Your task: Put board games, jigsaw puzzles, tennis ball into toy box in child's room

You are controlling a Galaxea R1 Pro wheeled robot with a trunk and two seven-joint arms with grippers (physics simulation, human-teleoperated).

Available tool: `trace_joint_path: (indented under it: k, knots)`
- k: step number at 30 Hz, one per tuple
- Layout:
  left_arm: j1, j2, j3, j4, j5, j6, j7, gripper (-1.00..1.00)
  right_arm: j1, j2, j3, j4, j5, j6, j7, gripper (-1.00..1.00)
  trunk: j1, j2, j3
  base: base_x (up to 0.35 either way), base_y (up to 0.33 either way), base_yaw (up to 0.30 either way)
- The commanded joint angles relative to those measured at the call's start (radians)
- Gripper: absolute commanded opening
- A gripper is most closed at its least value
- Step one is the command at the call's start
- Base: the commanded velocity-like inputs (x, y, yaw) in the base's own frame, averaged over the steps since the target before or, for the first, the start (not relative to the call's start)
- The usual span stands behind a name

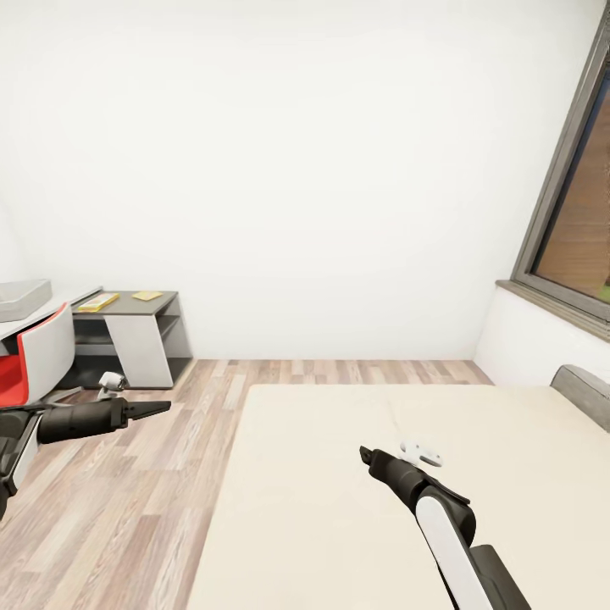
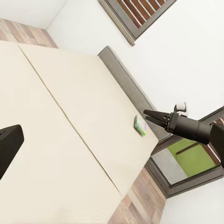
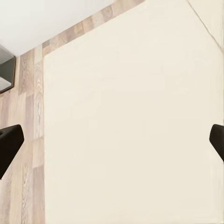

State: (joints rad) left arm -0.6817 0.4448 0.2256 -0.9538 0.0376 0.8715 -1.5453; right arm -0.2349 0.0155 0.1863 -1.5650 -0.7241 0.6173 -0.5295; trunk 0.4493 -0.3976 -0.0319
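A green board game (image 2: 141, 125) lies flat on the cream bed (image 1: 339, 508), close to the grey headboard (image 2: 126, 79). Two flat yellow items (image 1: 97, 301) (image 1: 146, 296) rest on the grey desk (image 1: 127, 326) at the left. A grey box (image 1: 21, 298) sits on the table at the far left edge. My left gripper (image 1: 152, 408) hovers over the wooden floor, open and empty. My right gripper (image 1: 366, 455) hangs above the bed, also open and empty; in the left wrist view the right gripper (image 2: 148, 114) points toward the green game.
A red and white chair (image 1: 34, 360) stands by the desk. Wooden floor (image 1: 152, 474) runs between the desk and the bed. A window (image 1: 576, 229) with a ledge is on the right wall.
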Motion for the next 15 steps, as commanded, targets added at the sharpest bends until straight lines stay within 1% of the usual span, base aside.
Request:
trace_joint_path:
  k: [1,15]
  knots:
    - [-0.001,0.000,0.000,0.000,-0.001,0.011,-0.004,1.00,-0.001,0.000,0.001,-0.001,-0.010,0.001,-0.010,1.00,0.001,-0.002,-0.002,0.000,-0.257,0.000]
    - [-0.001,0.001,0.000,0.000,-0.001,0.011,-0.004,1.00,0.000,0.000,0.004,-0.001,-0.006,-0.001,-0.010,1.00,0.001,-0.002,-0.002,0.000,-0.276,0.000]
